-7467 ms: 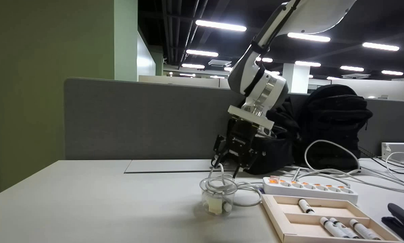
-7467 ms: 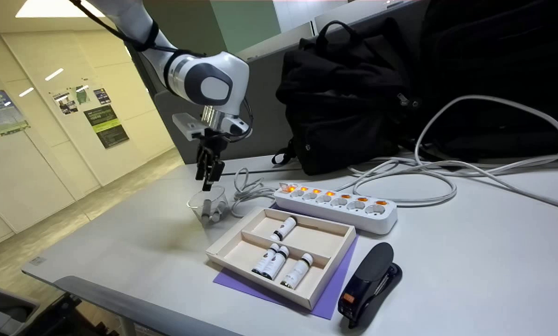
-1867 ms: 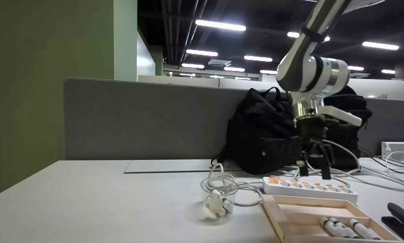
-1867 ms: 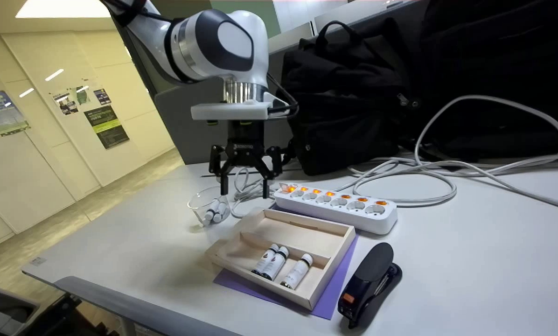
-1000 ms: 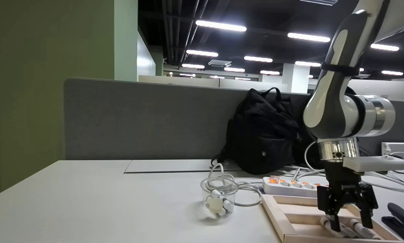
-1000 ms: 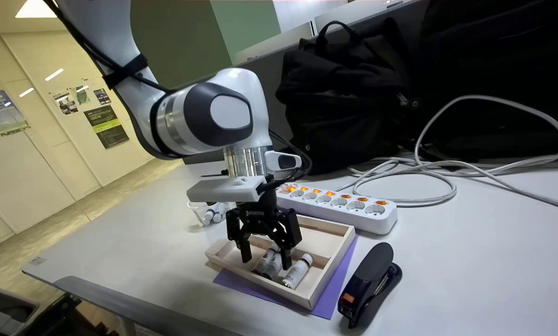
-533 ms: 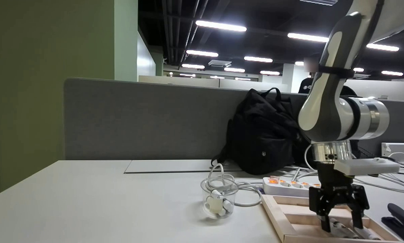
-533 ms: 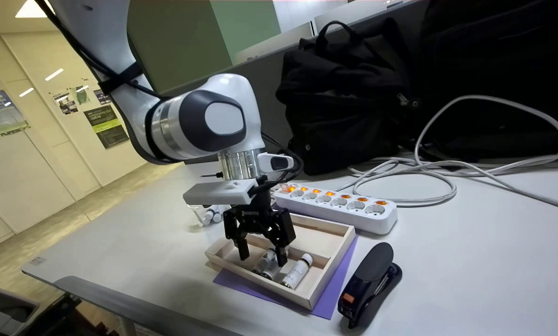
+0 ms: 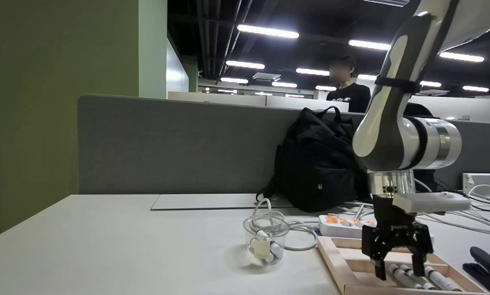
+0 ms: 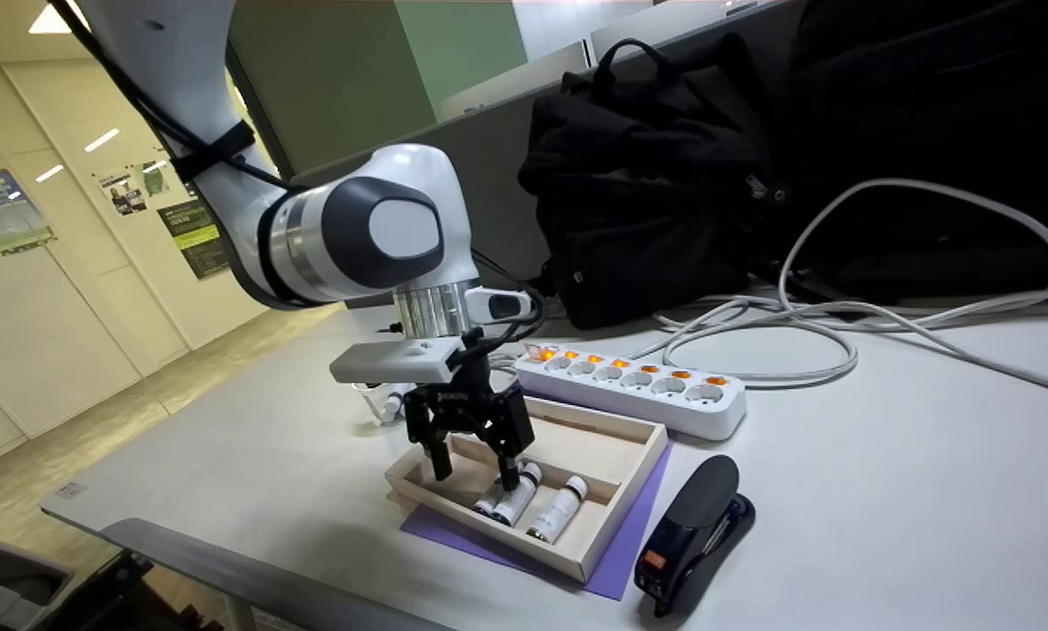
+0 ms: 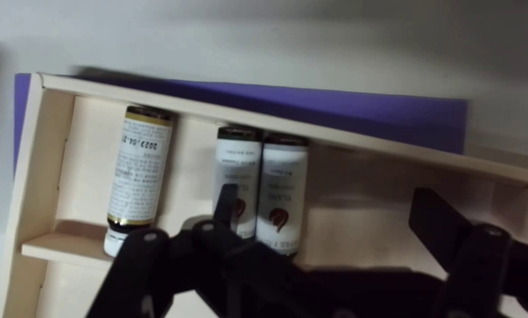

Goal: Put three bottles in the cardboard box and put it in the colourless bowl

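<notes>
The light brown box point(image 10: 626, 504) shows in both exterior views point(image 9: 337, 262). Three whitish bottles lie in its near compartment. In the wrist view, two bottles point(image 11: 284, 190) lie side by side and one bottle point(image 11: 140, 168) lies apart near the end wall. My gripper point(image 10: 476, 478) is open and empty just above the near compartment. In the wrist view point(image 11: 326, 194), one finger overlaps the outer bottle of the pair point(image 11: 237, 163); the other is over bare box floor. The clear bowl point(image 9: 248, 237) holds several bottles and a pale yellowish piece; the arm partly hides it in an exterior view point(image 10: 366, 399).
A white power strip point(image 10: 629, 386) stands right behind the box. A black stapler point(image 10: 695, 535) lies beside it. A purple sheet point(image 10: 616, 561) is under the box. White cables point(image 9: 306, 235) lie behind the bowl, and a black backpack point(image 9: 320, 164) stands at the partition.
The bottle in the far compartment is gone, and the bowl holds more bottles. My gripper moved from the bowl to low over the box, then slid sideways away from the single bottle.
</notes>
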